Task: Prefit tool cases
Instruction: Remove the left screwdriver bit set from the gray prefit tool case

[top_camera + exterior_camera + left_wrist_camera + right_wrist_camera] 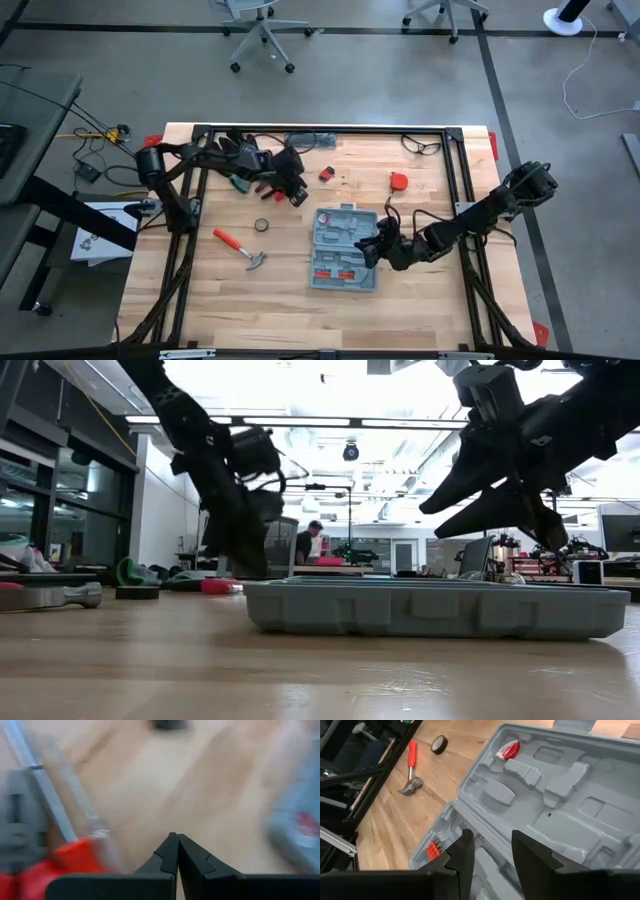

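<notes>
Risk 1: right gripper [372, 250] hangs low over the tool case [345, 250], fingers partly open, nothing held. If you drop it straight down, I judge a fingertip could catch a moulded rib or the hinge edge and shove the case across the table [300, 310] rather than seat anything.
Risk 2: case lies open and flat, so it's light and free to slide; a sideways nudge from the right arm would prob. skew it.
Risk 3: left gripper [297, 190] is pinched fully closed, empty, near the pliers [245, 182] and other tools at the table's far side. Closed tips can't pick anything; open them first or you'll just poke tools around.
Risk 4: left wrist view is blurred, so you can't trust it to line up on a tool right now.
Case, where: mid-table, a bit right of centre, well apart from the hammer [240, 248] and the tape roll [262, 225].
Case, look: blue-grey plastic, rounded corners, two halves spread open. Inside: tool-shaped recesses, mostly unfilled in the right wrist view. Red label [508, 750] in one recess, small red bits [434, 851] in the other half. Low view shows its outer wall sitting level on the wood.
</notes>
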